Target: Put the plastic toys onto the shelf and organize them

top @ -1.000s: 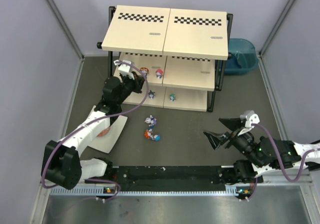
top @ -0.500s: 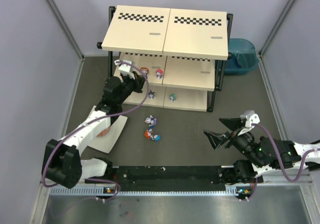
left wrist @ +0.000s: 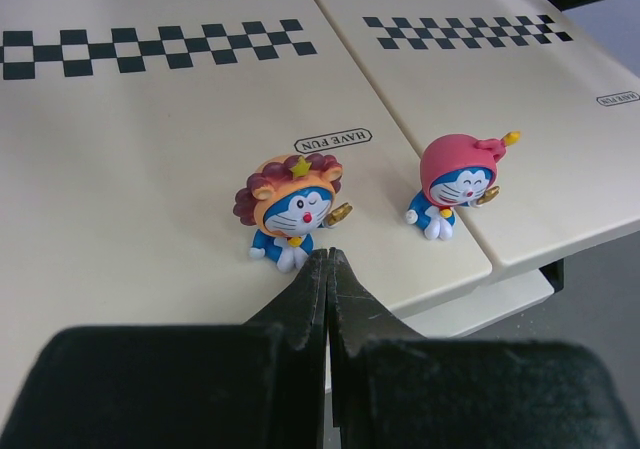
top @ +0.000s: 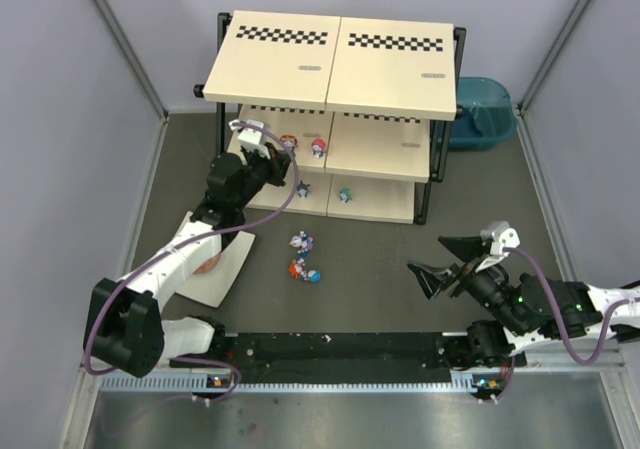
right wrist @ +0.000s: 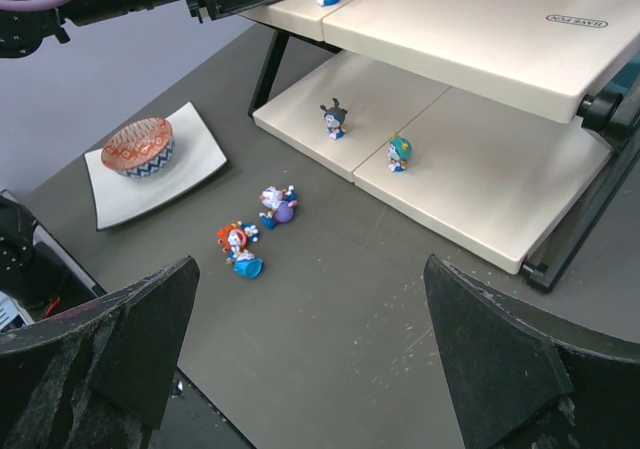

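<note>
Left wrist showed the left gripper (left wrist: pixel 328 259) shut, empty, by a toy (left wrist: pixel 290 209) on the shelf (left wrist: pixel 150 149); right gripper (top: pixel 430 254) gaped empty; toys (top: pixel 303 269) before it probably needed fetching next.

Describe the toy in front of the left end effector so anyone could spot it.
Go to the shelf, middle board. Of the two toys there, it's the lion-mane toy on the left, yellow star on top, not the red-hooded toy.

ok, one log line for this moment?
left hand: shut, empty, at middle shelf | right hand: open, empty | toys: four shelved, three on table
</note>
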Action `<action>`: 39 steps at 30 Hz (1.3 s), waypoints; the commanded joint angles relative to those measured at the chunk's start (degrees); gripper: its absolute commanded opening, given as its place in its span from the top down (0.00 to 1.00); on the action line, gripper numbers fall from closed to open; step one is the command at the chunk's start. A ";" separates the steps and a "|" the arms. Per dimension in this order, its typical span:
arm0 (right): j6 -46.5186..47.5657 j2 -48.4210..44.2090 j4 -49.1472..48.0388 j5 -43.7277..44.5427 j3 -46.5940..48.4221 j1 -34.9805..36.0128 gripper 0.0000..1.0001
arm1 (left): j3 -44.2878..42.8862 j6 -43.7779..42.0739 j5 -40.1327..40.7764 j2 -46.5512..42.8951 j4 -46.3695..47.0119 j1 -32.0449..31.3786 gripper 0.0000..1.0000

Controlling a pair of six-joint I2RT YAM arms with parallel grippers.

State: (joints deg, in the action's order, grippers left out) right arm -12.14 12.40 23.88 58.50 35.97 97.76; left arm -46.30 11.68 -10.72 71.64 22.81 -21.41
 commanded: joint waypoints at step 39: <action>-14.66 29.06 2.23 -24.03 2.97 -15.73 0.01 | 19.05 15.73 5.71 -34.02 -25.88 -0.56 0.65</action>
State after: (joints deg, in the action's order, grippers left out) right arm -23.27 33.98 26.46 48.31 35.73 89.17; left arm -28.84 23.64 -4.08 39.18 -1.56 -21.80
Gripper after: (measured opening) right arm 0.987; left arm 0.263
